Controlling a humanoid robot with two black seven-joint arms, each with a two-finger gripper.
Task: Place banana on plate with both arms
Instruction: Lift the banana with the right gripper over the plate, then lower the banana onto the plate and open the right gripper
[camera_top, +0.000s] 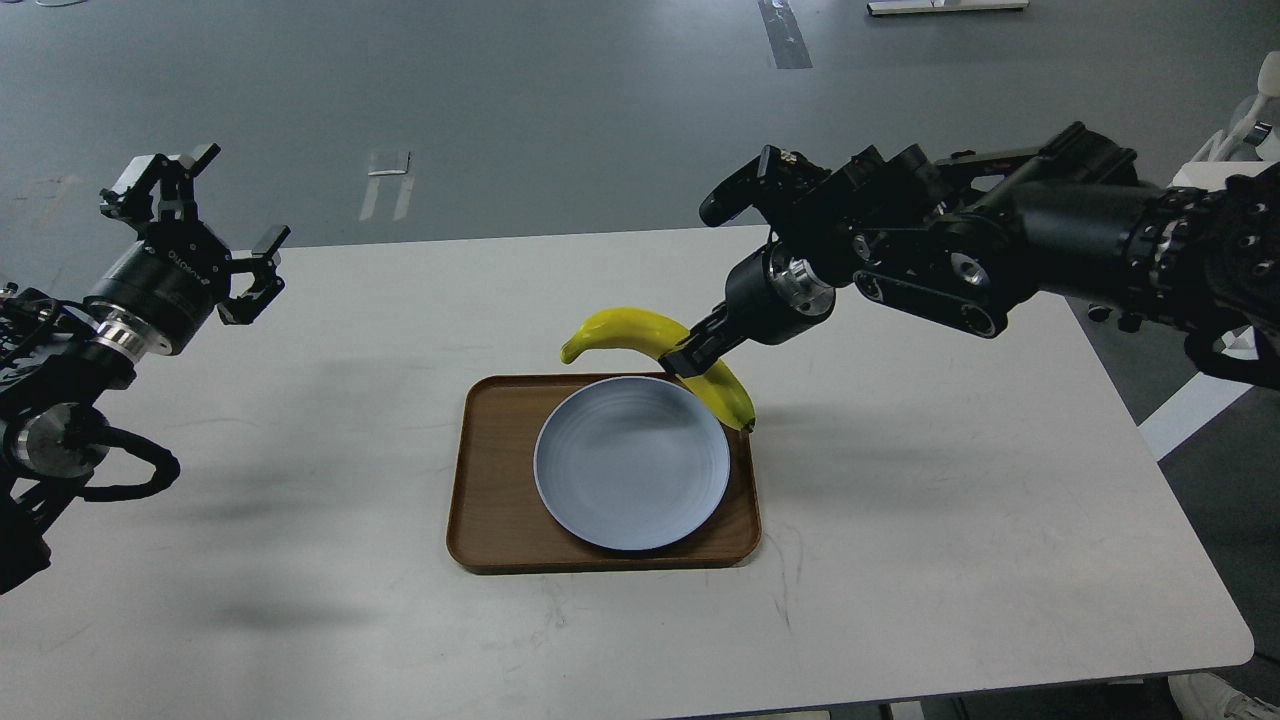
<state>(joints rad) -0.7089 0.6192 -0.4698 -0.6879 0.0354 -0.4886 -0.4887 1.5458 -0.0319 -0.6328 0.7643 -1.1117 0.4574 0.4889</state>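
The yellow banana (640, 334) hangs in the air over the far right rim of the pale blue-grey plate (620, 470), its dark tip pointing down at the right. My right gripper (688, 358) is shut on the banana's middle, reaching in from the right. My left gripper (215, 215) is open and empty, held above the table's far left corner, well away from the plate.
The plate lies in a brown wood-grain tray (490, 500) in the middle of the white table (950, 540). Grey floor lies beyond the table's far edge. Another white table corner (1200, 175) shows at the far right.
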